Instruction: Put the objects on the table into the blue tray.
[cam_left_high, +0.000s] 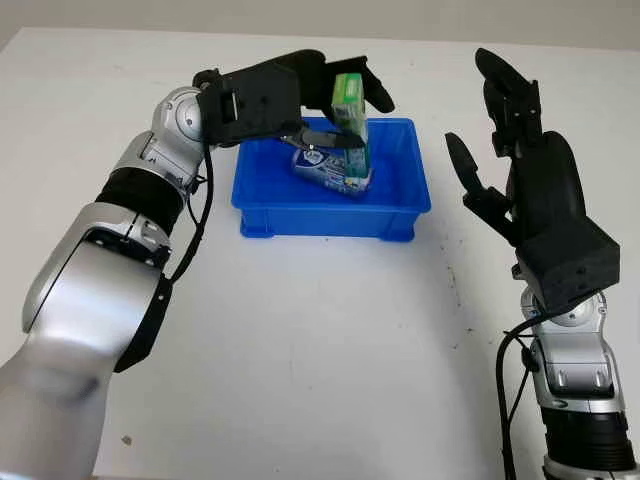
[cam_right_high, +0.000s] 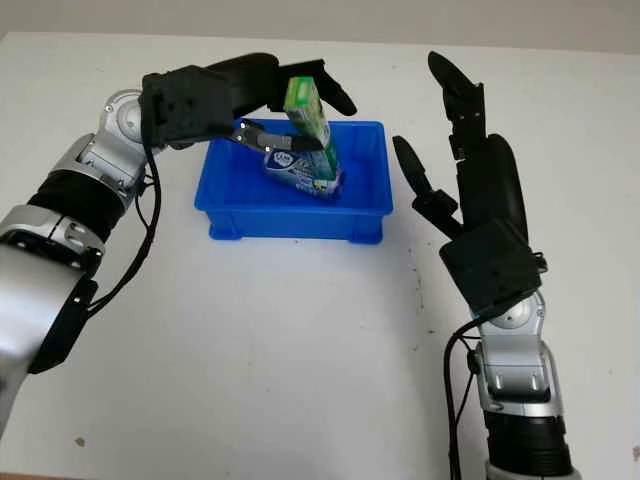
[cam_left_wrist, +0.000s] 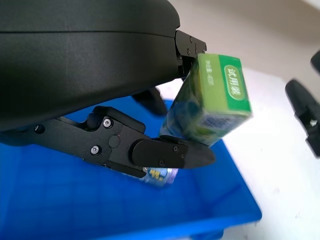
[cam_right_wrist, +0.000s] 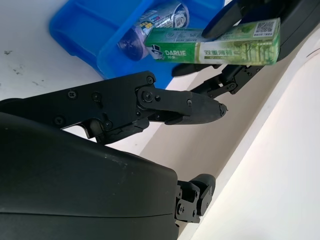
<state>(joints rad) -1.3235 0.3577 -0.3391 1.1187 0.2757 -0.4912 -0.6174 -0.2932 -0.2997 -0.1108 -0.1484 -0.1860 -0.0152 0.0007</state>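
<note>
Releasing a green toothpaste box (cam_left_high: 349, 112) above the blue tray (cam_left_high: 330, 208), left hand (cam_left_high: 300, 95) opening.

I count one blue tray (cam_left_high: 330, 205) on my table (cam_left_high: 300, 350). One green toothpaste box (cam_left_high: 349, 112) is up in my left hand (cam_left_high: 300, 100), and one crumpled packet (cam_left_high: 330, 170) lies in the tray.

Lab-like setup: bare white table (cam_left_high: 330, 350), plain backdrop.
</note>
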